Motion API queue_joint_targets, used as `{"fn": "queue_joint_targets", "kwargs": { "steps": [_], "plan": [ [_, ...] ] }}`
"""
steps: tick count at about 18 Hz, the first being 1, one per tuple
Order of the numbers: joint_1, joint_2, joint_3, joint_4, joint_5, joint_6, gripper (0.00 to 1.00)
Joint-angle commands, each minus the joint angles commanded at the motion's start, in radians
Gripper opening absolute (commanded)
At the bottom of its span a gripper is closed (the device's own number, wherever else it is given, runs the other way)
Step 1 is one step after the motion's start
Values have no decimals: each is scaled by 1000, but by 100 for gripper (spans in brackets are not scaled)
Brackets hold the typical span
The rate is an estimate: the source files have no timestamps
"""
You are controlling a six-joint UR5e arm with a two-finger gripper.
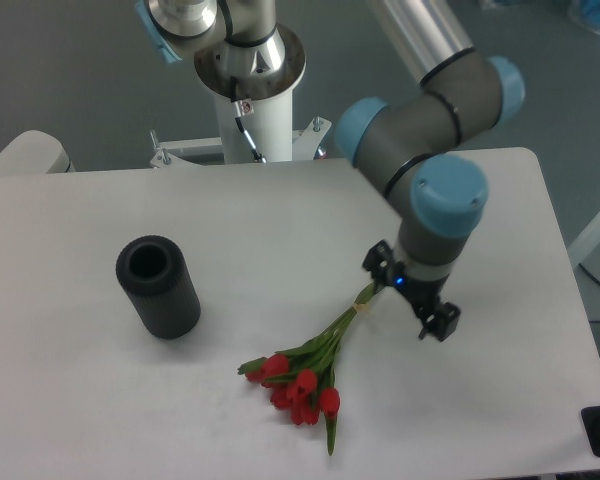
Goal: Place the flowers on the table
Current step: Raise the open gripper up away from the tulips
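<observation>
The arm bends down from the far right, its pincer [395, 290] low over the desk [70, 400], open above the stem ends of the flowers [305, 380], whose red buds lie on the desk near centre.

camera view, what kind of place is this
Probably a robotics lab or test bench, not a home. An industrial-style arm on a white pedestal reaches over a bare white table, and the only things on it are props: the flowers and a black vase.
</observation>
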State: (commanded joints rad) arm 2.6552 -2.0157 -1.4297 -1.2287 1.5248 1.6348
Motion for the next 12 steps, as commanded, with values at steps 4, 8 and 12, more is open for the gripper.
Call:
{"fn": "queue_joint_targets", "kwargs": {
  "steps": [4, 8, 12],
  "plan": [
    [19, -2, 0, -6, 61, 66, 100],
    [20, -3, 11, -6, 66, 69, 100],
    [22, -3, 11, -6, 64, 69, 100]
  ]
}}
